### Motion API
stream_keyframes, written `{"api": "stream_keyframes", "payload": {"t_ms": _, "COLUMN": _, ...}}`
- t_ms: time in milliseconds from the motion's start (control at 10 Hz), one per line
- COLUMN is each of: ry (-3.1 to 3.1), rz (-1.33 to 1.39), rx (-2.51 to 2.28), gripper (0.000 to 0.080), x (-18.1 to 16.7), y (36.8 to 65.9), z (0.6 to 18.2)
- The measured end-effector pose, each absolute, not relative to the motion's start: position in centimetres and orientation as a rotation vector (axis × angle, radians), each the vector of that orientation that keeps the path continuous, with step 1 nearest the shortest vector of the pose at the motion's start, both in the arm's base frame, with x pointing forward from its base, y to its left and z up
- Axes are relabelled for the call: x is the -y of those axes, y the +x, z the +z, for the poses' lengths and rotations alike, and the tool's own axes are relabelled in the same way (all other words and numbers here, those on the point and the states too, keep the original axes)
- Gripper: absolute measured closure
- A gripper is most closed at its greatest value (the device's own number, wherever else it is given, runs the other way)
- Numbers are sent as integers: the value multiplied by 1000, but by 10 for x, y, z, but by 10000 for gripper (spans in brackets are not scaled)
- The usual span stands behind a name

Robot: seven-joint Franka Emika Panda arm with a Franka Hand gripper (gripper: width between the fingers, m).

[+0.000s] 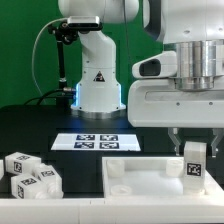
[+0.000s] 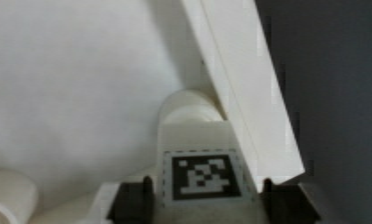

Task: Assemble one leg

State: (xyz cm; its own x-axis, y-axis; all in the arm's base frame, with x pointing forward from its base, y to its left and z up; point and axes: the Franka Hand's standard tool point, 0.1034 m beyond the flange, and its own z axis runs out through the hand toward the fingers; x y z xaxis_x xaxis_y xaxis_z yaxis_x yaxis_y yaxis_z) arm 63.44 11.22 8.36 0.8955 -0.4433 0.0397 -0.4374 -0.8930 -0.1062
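Clamping the leg [image 1: 195, 166] from two sides, the claw [image 1: 195, 150] hangs at the exterior view's right and points straight down. Its two fingers [image 2: 140, 197] sit against opposite faces of the small white block, so the claw is closed on the leg and on nothing else. The leg stands upright between them, its upper part in the grip and its lower part reaching below the fingertips. One black-and-white square tag faces the exterior camera. Another tag shows in the wrist view, on the face turned toward the wrist.

Directly beneath the claw lies a large flat white panel [image 1: 140, 186] with a raised rim [image 2: 236, 90]. The leg's free end is low over the panel, just beside that rim. Whether the end touches the panel I cannot tell.

Behind the claw and off toward the exterior view's left, well apart from it, the marker board [image 1: 98, 142] lies flat on the black table [image 1: 35, 125]. Beyond the board stands the arm's white base [image 1: 100, 88]. Farthest from the claw, at the exterior view's left edge, a cluster of loose white tagged blocks [image 1: 30, 176] rests on the table, beside the panel's far end.
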Motion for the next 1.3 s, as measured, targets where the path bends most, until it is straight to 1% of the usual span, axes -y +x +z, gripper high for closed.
{"api": "stream_keyframes", "payload": {"t_ms": 100, "ry": -2943, "rz": -92, "rx": -777, "gripper": 512, "x": -113, "y": 634, "z": 84}}
{"api": "stream_keyframes", "payload": {"t_ms": 400, "ry": -2717, "rz": -55, "rx": -1352, "gripper": 512, "x": -121, "y": 631, "z": 82}}
{"api": "stream_keyframes", "payload": {"t_ms": 700, "ry": -2304, "rz": -19, "rx": -1864, "gripper": 512, "x": -127, "y": 633, "z": 81}}
{"api": "stream_keyframes", "payload": {"t_ms": 800, "ry": -2183, "rz": -12, "rx": -1972, "gripper": 512, "x": -127, "y": 633, "z": 82}}
{"api": "stream_keyframes", "payload": {"t_ms": 1000, "ry": -2267, "rz": -18, "rx": -1888, "gripper": 512, "x": -128, "y": 633, "z": 81}}
{"api": "stream_keyframes", "payload": {"t_ms": 1100, "ry": -2360, "rz": -17, "rx": -1784, "gripper": 472, "x": -128, "y": 631, "z": 80}}
{"api": "stream_keyframes", "payload": {"t_ms": 1200, "ry": -2489, "rz": -26, "rx": -1609, "gripper": 263, "x": -127, "y": 631, "z": 80}}
{"api": "stream_keyframes", "payload": {"t_ms": 1300, "ry": -2604, "rz": -49, "rx": -1419, "gripper": 263, "x": -126, "y": 633, "z": 81}}
